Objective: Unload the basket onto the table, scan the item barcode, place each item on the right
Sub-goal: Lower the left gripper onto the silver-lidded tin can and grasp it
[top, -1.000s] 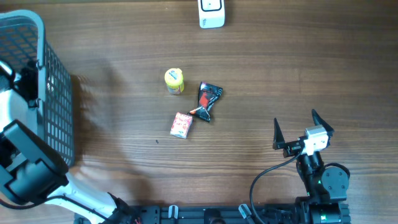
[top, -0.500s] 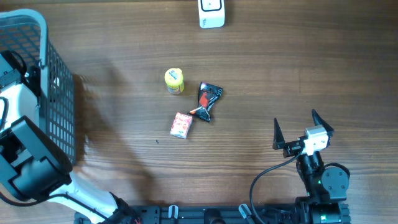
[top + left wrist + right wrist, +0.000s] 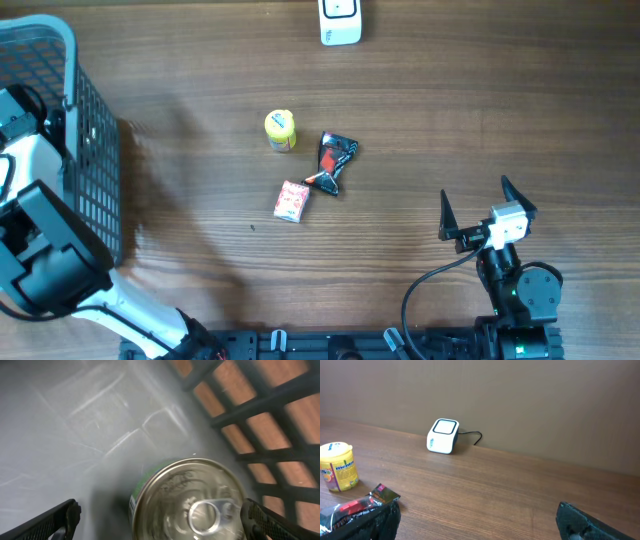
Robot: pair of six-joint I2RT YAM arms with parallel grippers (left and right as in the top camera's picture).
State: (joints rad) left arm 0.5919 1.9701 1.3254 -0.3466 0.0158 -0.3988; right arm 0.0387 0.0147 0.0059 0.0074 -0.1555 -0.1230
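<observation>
Brown wood-grain table (image 3: 450, 120) filled the overhead view, with a grey mesh basket (image 3: 95, 150) standing at its left edge. Down inside that basket hung the left gripper (image 3: 160, 510), its claw spread wide, one finger on either side of a tin can (image 3: 195, 505) with a green label and a ring-pull lid; the can stood on the basket floor close to the mesh wall, and whether the fingers touched it could not be told. The right gripper (image 3: 474, 190) was raised at the near right of the table, equally wide and holding nothing. A white scanner (image 3: 340, 20) rested at the far edge, well apart from the basket. Between them lay a yellow tub (image 3: 280, 130), a dark wrapper (image 3: 334, 160) and a pink box (image 3: 292, 200). By my judgement the step in hand was picking the can; the next move called for closing squarely on its sides before lifting it clear of the mesh toward the scanner.
</observation>
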